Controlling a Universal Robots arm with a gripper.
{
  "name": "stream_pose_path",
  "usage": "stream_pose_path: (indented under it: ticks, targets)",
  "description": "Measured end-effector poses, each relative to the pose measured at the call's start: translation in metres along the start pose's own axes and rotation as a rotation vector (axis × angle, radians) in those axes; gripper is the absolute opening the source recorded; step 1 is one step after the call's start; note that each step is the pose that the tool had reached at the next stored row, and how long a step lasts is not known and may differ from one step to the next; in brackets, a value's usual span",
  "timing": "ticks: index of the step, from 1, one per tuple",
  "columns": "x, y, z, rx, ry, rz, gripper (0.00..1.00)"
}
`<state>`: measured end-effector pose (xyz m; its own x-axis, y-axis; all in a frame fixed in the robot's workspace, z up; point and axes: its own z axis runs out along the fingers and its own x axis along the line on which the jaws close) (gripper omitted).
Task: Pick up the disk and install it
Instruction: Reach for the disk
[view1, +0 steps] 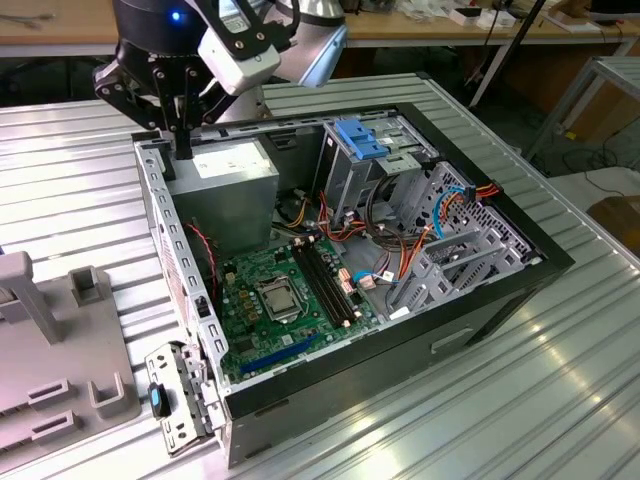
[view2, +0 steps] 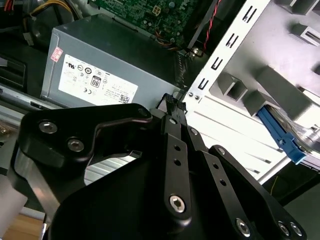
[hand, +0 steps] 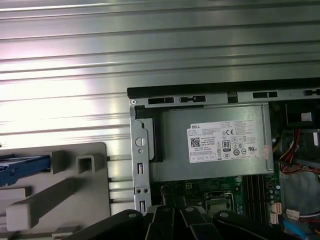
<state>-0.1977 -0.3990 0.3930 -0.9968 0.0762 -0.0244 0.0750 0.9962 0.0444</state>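
Lying in the grey holder (view1: 100, 392) on the table (view1: 560, 400), the disk (view2: 281, 136) showed its blue rail in the second wrist view. Beyond stood the open computer case (view1: 490, 322). At one o'clock from the holder in the exterior view, the hand (view1: 185, 148) hovered over the power supply (view1: 235, 180), its fingers pressed together and empty.

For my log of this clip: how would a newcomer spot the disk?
Beside the open computer case, a grey fixture sits on the ribbed metal table. The disk rests in that fixture. Its bright blue carrier rail sets it apart from the plain grey blocks around it.
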Motion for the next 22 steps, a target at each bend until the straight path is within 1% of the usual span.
stream_pose_path:
  ticks: [2,9,14,16,22]
  targets:
    - [0.0047,-0.0004,-0.0001,0.0001,0.0,0.0,0.11]
    - [0.013,-0.001,-0.0002,0.0,0.0004,0.0,0.11]
    - [0.024,-0.0018,-0.0004,0.0001,0.0009,0.0,0.11]
    - [0.026,-0.002,-0.0004,0.0001,0.001,0.0,0.11]
    - [0.0353,-0.0027,-0.0005,0.0001,0.0013,0.0,0.11]
